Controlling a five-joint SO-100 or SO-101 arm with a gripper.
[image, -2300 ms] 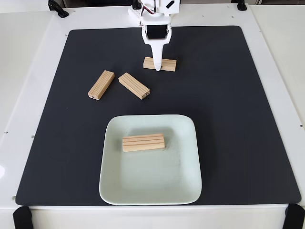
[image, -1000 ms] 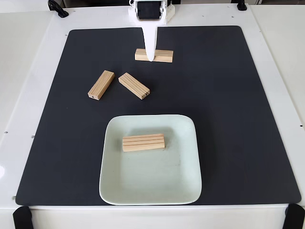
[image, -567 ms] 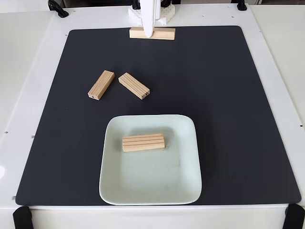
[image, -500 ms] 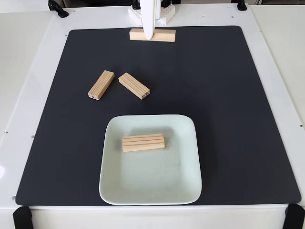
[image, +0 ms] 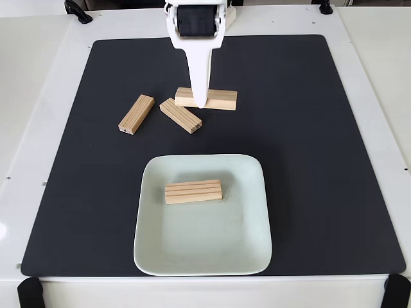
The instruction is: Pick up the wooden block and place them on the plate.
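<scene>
In the fixed view the claw (image: 200, 102) hangs from the top edge over the black mat (image: 334, 160), clenched on a wooden block (image: 207, 99) that it grips near the block's left third; the long white finger (image: 199, 74) crosses the block's front face, and the block lies level, long side running left to right. Whether the block is clear of the mat or resting on it cannot be told from this angle; its left end sits just beside, perhaps over, the upper end of a second block (image: 180, 115) lying aslant on the mat. A third block (image: 136, 114) lies just left of that one, apart from it. The plate (image: 257, 250) sits nearer the camera on the mat, on the white desk (image: 38, 77), with a fourth block (image: 193, 192) already on it, grooved face up, slightly above the plate's middle.

The risks, as I judge them: the off-centre grip may let the heavier right end droop or swing during the carry; a low pass could knock the slanted block; and a release too near the resting block could land one on the other or on the rim.
</scene>
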